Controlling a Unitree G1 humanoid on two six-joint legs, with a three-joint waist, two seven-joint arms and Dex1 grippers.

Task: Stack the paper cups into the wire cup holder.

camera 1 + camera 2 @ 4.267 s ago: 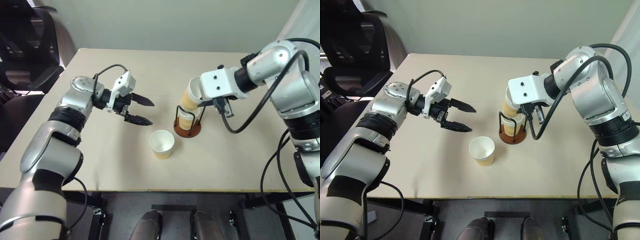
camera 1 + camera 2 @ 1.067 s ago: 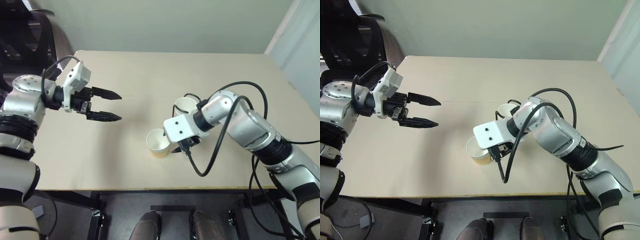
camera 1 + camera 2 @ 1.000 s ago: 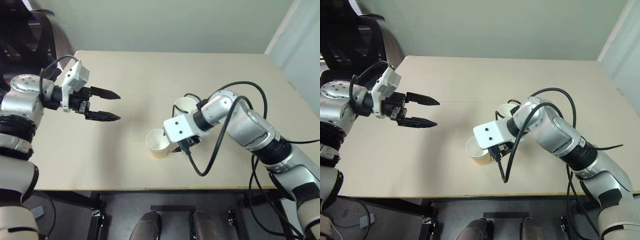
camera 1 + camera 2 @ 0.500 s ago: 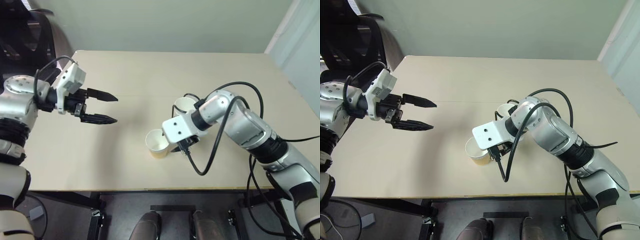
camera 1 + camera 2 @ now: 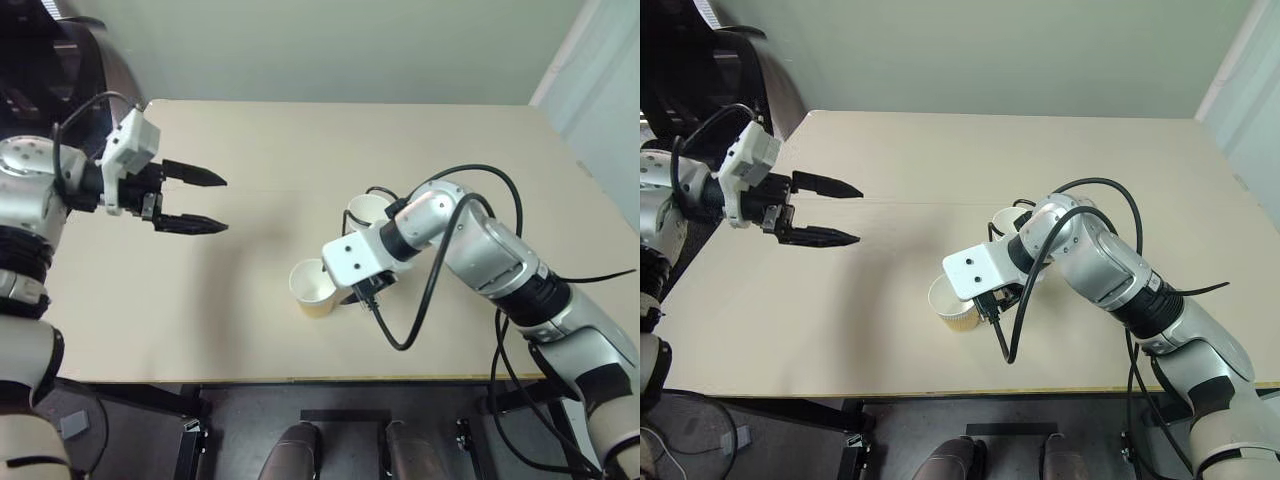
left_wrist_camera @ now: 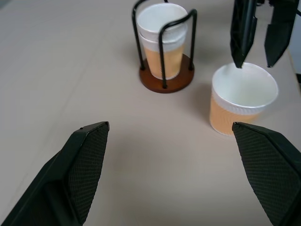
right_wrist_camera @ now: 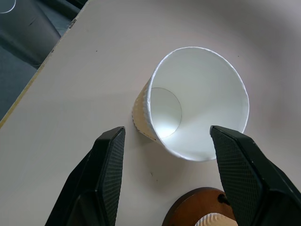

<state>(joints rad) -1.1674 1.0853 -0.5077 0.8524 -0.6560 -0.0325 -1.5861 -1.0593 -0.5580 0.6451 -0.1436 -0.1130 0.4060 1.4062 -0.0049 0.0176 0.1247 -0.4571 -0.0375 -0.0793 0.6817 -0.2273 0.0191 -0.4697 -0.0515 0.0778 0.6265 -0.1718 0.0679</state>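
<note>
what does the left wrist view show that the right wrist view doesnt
Left wrist view alone: the black wire cup holder's upright loops with tan-orange paper cups nested inside, the right claw poised open above the loose cup, and the open left claw's fingers.

Right wrist view alone: the round bottom inside the loose tan-orange paper cup, plus the table edge with the grey floor beyond.

Shared: the loose cup, the holder's reddish-brown disc base and the beige tabletop.
</note>
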